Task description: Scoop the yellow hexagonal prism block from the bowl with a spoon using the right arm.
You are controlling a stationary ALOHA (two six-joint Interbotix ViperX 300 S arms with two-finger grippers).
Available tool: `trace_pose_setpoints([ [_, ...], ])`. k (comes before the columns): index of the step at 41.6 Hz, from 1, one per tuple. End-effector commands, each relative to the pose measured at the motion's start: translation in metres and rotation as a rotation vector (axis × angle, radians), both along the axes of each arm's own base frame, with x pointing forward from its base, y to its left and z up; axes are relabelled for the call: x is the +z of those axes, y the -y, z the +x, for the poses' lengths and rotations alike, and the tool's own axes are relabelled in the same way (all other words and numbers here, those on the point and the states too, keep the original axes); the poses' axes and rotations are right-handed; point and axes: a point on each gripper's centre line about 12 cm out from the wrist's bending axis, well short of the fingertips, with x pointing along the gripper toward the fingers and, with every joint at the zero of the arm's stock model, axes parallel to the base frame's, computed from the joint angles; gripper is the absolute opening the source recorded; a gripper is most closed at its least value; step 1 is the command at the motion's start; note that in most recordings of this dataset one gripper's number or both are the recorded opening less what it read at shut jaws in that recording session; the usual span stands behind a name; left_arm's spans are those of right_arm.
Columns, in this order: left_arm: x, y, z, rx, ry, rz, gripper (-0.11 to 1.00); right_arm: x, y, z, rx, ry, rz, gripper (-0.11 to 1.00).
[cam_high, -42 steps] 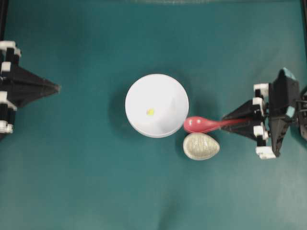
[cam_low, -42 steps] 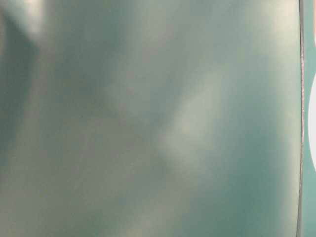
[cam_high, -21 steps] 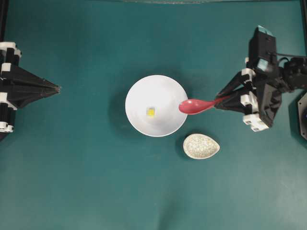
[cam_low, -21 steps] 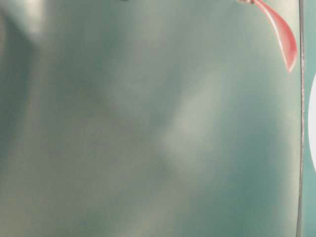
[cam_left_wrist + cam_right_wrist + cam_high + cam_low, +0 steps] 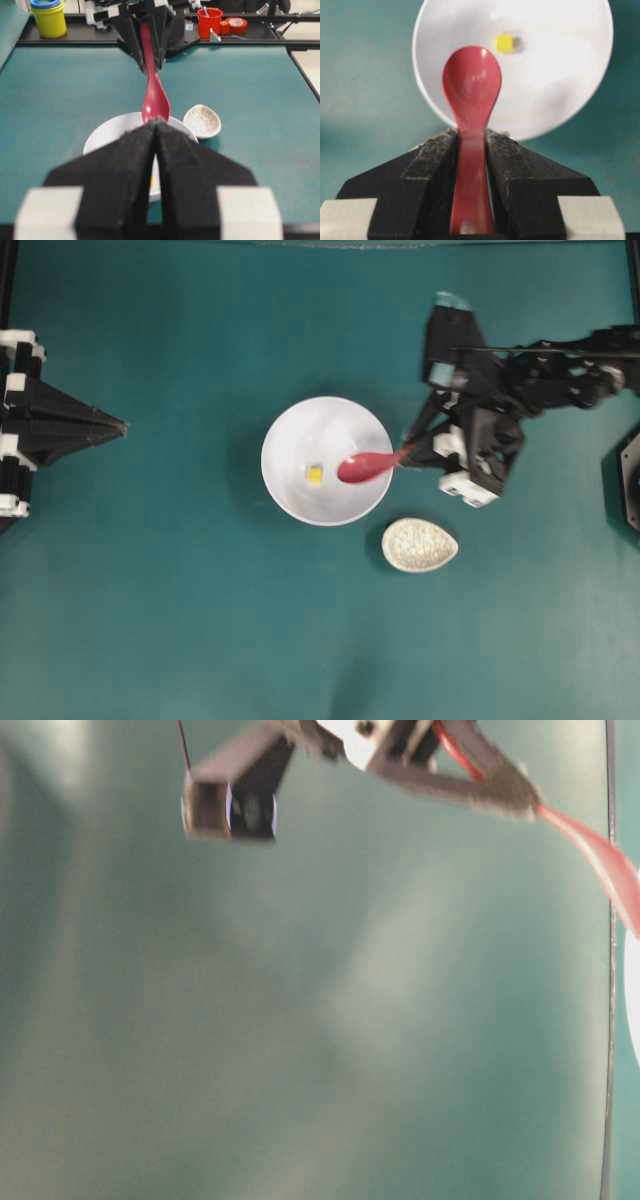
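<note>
Over on the left, the idle black left gripper (image 5: 118,425) sits with its fingers pressed together, well apart from the dishes. In the middle, the round glossy white bowl (image 5: 290,500) holds the tiny yellow hexagonal prism block (image 5: 315,475) on its floor. The pink-red glossy soup spoon (image 5: 362,466) reaches over the rim, its scoop just beside the block. The right gripper (image 5: 410,452) pinches the handle. The spoon is in hand; scooping is not yet done. A speckled beige oval dish (image 5: 420,545) lies nearby.

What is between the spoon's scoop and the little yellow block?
Only bare white bowl between spoon and yellow block, seen from the right wrist view.
</note>
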Motion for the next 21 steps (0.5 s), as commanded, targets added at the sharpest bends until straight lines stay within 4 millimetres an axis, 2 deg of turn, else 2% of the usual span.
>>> trace_pose_setpoints([
  [1,0.006,0.0,0.003,0.001,0.006,0.0,0.0,0.012,0.003,0.014,0.012,0.002,-0.012,0.23],
  [21,0.005,0.0,0.003,0.001,-0.002,0.001,0.0,-0.005,0.012,0.03,0.04,-0.189,-0.087,0.23],
])
